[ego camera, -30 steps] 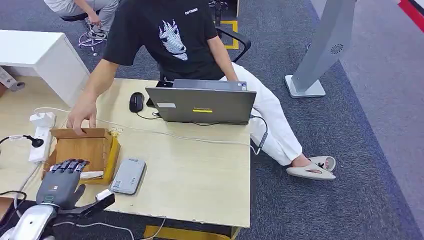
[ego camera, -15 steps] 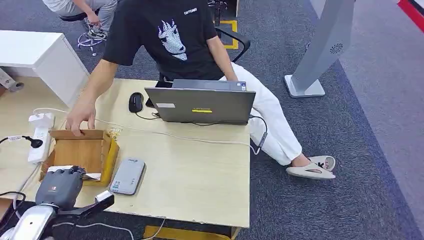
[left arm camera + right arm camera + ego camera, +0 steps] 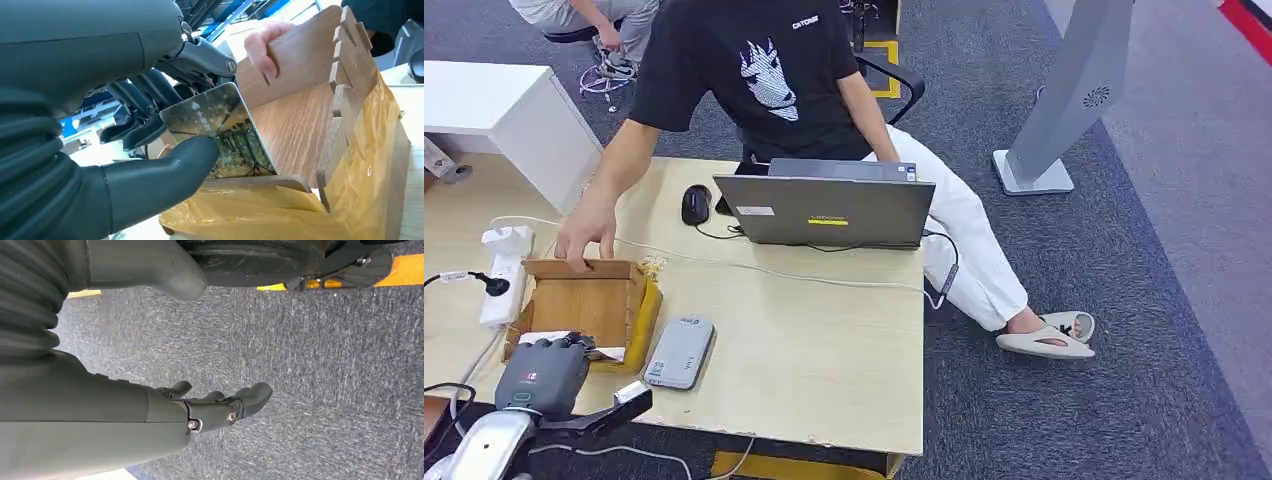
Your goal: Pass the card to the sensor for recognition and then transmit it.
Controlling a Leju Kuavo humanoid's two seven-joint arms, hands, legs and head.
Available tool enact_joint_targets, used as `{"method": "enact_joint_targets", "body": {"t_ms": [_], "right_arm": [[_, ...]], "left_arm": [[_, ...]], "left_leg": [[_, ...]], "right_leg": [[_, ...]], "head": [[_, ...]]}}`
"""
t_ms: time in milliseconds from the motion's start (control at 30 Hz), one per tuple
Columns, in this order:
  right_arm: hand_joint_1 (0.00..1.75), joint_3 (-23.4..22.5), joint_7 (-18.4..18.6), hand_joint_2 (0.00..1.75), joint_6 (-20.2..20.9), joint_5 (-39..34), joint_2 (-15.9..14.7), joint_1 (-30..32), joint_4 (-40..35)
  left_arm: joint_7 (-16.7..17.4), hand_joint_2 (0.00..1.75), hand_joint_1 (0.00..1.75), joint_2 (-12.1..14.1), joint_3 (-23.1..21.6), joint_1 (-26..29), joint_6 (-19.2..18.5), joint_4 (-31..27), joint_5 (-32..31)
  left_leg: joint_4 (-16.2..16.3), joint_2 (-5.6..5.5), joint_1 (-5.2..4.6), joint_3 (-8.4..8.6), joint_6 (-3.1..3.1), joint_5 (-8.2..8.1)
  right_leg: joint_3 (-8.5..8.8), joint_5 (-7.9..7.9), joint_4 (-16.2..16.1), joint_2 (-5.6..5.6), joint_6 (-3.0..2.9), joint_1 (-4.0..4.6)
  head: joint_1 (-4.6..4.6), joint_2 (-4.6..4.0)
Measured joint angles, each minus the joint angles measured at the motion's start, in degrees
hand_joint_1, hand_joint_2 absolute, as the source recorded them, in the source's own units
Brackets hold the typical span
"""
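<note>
While it looks quiet on the desk [image 3: 824, 340], here's the rundown, everything placed off the wooden box [image 3: 589, 300]:

Step in hand: picking the card [image 3: 220, 132] out of the box. Looks like the grasp is made and the lift hasn't happened, since the card's lower edge sits down inside the box in the left wrist view.

Left hand [image 3: 542, 372]: at the box's near edge, holding the card, thumb [image 3: 165, 167] pressed on its printed face and darker fingers [image 3: 132, 130] behind it. So it's pinching, not spread.

Card: standing roughly upright just inside the box's near wall, leaning on the hand's side, well short of the far wall.

Right hand [image 3: 220, 405]: nowhere near the box, hanging over grey carpet, fingers loosely apart, holding nothing.

Person: sitting beyond the box, one hand [image 3: 584, 235] resting on the far wall, fingers hooked over the top.

Sensor: the grey reader [image 3: 681, 351] lies flat just beside the box, on the side toward the laptop [image 3: 829, 208].

Next move, my guess: pull the card straight up clear of the low front wall without letting it slip, then swing sideways over the reader.

Risk: a thin glossy card in a thumb pinch could twist.
</note>
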Motion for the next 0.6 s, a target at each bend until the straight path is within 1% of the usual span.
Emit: {"method": "enact_joint_targets", "body": {"t_ms": [533, 567, 600], "right_arm": [[0.00, 0.00, 0.00, 1.75, 0.00, 0.00, -0.02, 0.00, -0.02], [0.00, 0.00, 0.02, 1.75, -0.26, -0.73, -0.02, 0.05, -0.02], [0.00, -0.02, 0.09, 1.75, -0.57, -2.07, -0.02, 0.35, -0.13]], "left_arm": [[0.00, 1.75, 1.75, 0.13, 0.00, 0.01, 0.06, 0.00, -0.02], [-0.02, 1.75, 1.75, 0.15, 0.00, -0.08, 1.41, 0.00, -0.11], [-0.43, 1.75, 1.75, 0.77, -0.35, -1.65, 4.98, -0.11, -0.01]], "left_leg": [[0.00, 0.00, 0.00, 0.00, 0.00, 0.00], [0.04, 0.03, 0.00, 0.12, 0.00, 0.01], [0.11, -0.01, 0.00, 0.12, 0.01, 0.02]], "right_leg": [[0.00, 0.00, 0.00, 0.00, 0.00, 0.00], [-0.27, 0.01, -0.02, 0.02, -0.01, 0.00], [-0.47, 0.00, -0.05, -0.01, 0.00, 0.00]], "head": [[0.00, 0.00], [-0.02, 0.00], [-0.06, 0.00]]}}
